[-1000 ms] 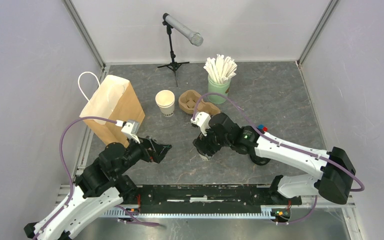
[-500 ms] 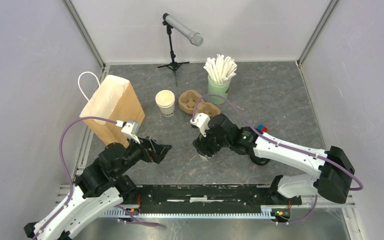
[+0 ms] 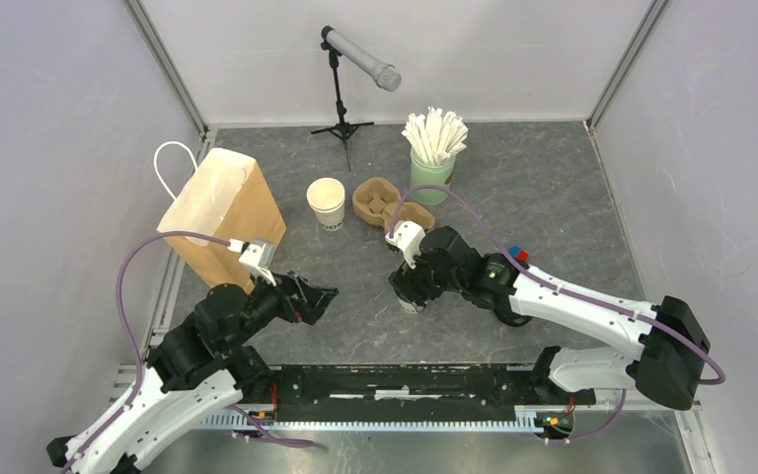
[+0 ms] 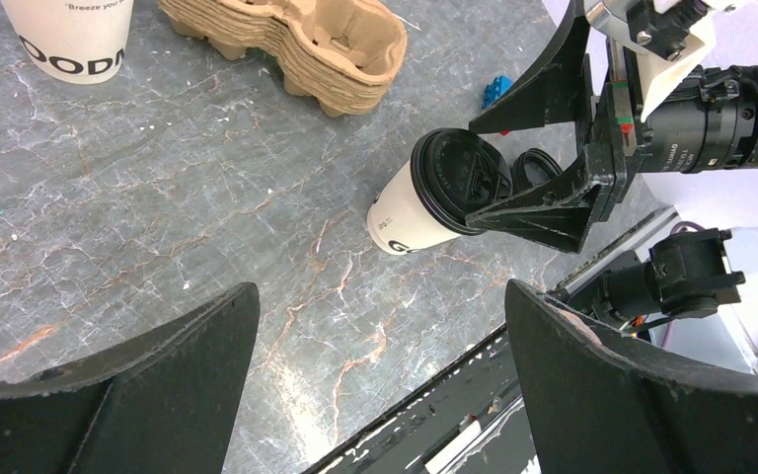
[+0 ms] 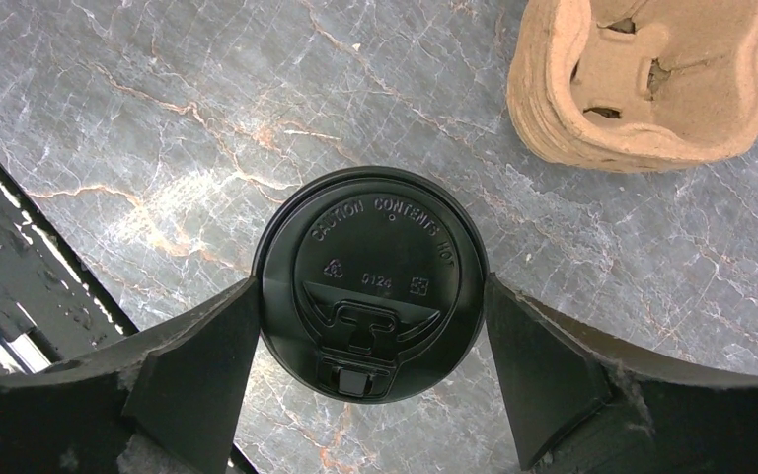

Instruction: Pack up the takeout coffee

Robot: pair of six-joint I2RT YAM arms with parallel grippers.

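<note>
Right arm has shifted slightly to the right since a second ago; its wrist sits a touch farther from the near edge in the overhead view. Left arm, bag, cups and carriers unchanged.

Right tool [image 5: 370,311]: pinching the small white paper cup with dark print and a round black plastic lid [image 4: 424,202], one finger pressed to each side of the lid rim. Cup is near the middle of the grey marble-patterned tabletop [image 3: 543,183], just in front of the stack of brown moulded-pulp cup carriers [image 3: 383,202] and well apart from the brown paper bag with a white cord handle [image 3: 222,212]. Cannot tell whether its base has left the surface. It leans in the left wrist view, but that may be camera angle.

Reading: grasp looks made, and the small shift suggests the carry is starting. Packing not yet done. The bag stands across at the far left.

Left tool [image 4: 380,306]: fingers spread wide, nothing between them, pointed toward the cup.

Surface: flat, rust-coloured veins, pale flecks. A loose black plastic lid [image 4: 538,168] lies to the right of the held cup, under the right arm. A stack of lidless cream-white cups [image 3: 327,202] stands between bag and carriers, and a green cup of white wrapped straws [image 3: 432,168] is beside the carriers.

Room: pale lilac-grey walls on three sides, and a grey microphone on a small black tripod [image 3: 355,59] at the back.
</note>
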